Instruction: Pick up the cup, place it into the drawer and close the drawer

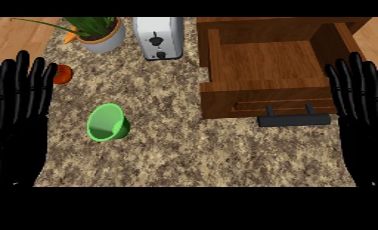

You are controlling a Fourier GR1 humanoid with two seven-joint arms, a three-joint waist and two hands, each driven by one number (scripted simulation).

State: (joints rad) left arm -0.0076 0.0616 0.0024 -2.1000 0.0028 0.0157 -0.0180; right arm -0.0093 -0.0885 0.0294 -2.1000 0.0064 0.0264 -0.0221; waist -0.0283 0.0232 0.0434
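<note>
**Green cup waits to be picked up**

The green cup (108,122) stands upright on the tabletop (221,154), left of the open drawer (267,69). It looks light and stiff; grab its rim. Left hand (22,104) and right hand (356,104) rest with straight, empty fingers.

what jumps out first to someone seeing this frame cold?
Probably the bright green cup, standing upright on the speckled counter, left of centre. Next, the open wooden drawer at upper right, its dark handle facing the robot. The two black hands frame the scene, open with fingers up: left hand at the left edge, right hand at the right edge.
</note>
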